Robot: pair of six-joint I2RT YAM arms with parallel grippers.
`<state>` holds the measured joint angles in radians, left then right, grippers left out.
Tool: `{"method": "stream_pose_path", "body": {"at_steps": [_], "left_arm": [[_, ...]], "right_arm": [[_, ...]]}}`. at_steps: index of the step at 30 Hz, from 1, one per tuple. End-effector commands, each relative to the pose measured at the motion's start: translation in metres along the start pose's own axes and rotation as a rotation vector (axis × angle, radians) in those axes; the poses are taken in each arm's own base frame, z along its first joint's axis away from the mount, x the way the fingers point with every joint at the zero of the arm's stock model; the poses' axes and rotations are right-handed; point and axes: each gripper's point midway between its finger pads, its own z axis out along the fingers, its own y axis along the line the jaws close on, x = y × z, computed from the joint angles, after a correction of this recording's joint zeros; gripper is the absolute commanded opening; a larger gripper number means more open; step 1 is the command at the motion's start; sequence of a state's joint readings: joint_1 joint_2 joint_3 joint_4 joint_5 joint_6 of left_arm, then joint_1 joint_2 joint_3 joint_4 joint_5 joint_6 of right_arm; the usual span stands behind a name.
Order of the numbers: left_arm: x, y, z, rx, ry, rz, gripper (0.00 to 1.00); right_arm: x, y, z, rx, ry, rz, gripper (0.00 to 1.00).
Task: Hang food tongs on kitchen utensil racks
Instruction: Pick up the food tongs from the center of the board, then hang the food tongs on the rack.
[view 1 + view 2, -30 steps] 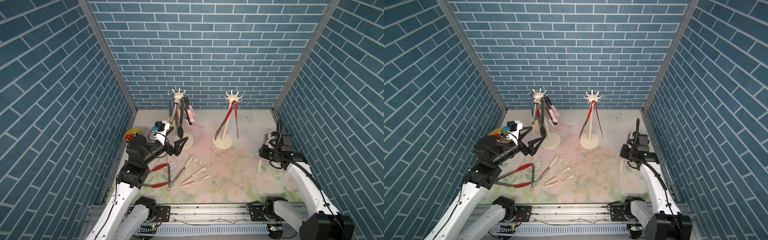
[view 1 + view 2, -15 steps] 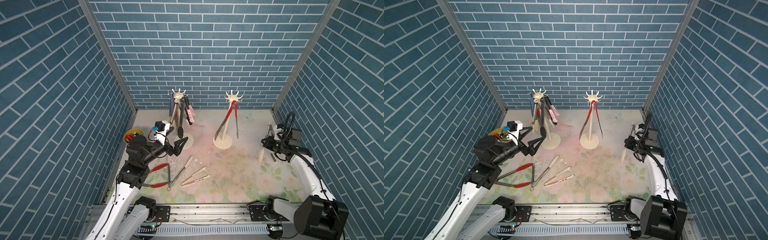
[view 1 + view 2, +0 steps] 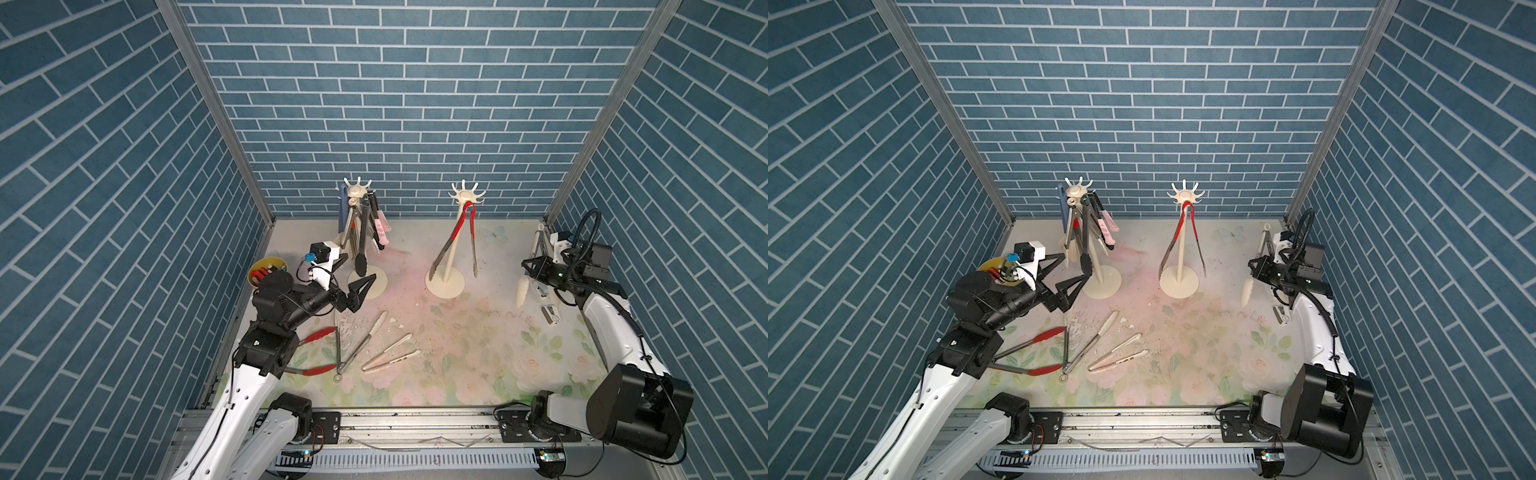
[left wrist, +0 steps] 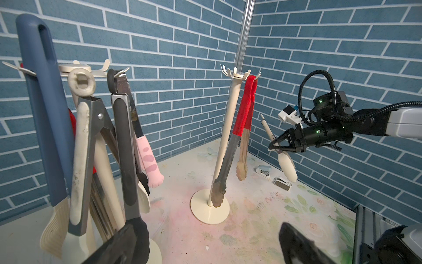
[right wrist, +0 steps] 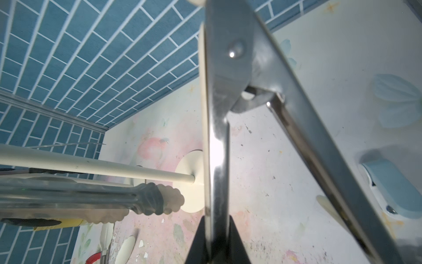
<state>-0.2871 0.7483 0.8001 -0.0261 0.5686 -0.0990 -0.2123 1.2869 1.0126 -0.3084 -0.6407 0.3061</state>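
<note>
yellow cup with red markers inside

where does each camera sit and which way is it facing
Top views: high at the front, looking down toward the back wall; both arms show, left hand open, right hand shut on cream-tipped tongs.
Left wrist: on the left arm, facing the crowded rack and second rack; own fingertip shows.
Right wrist: on the right arm, looking along the cream-tipped tongs; own fingers show.
Shared: both wrist views show the second rack.
</note>
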Motion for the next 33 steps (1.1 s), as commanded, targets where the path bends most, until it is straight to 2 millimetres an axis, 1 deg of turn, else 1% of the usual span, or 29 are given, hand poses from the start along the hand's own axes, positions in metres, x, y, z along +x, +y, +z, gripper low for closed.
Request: {"method": "stream_pose_path", "body": {"at_steps": [1, 6, 13, 22, 33], "left_arm": [[-0.011, -0.006, -0.002, 0.022, -0.025, 0.022, 0.99], [-0.009, -0.006, -0.001, 0.025, -0.018, 0.019, 0.99], [-0.009, -0.006, -0.001, 0.025, -0.019, 0.020, 0.99], [-0.009, -0.007, -0.001, 0.028, -0.020, 0.018, 0.99], [-0.009, -0.008, 0.000, 0.037, -0.018, 0.018, 0.99]], "right_arm": [[-0.029, 0.027, -0.006, -0.109, -0.060, -0.123, 0.00], [-0.042, 0.049, -0.016, -0.182, -0.079, -0.212, 0.00], [-0.053, 0.075, -0.029, -0.285, -0.112, -0.268, 0.00], [-0.058, 0.105, -0.049, -0.378, -0.117, -0.340, 0.00], [-0.055, 0.136, -0.070, -0.489, -0.096, -0.385, 0.00]]}}
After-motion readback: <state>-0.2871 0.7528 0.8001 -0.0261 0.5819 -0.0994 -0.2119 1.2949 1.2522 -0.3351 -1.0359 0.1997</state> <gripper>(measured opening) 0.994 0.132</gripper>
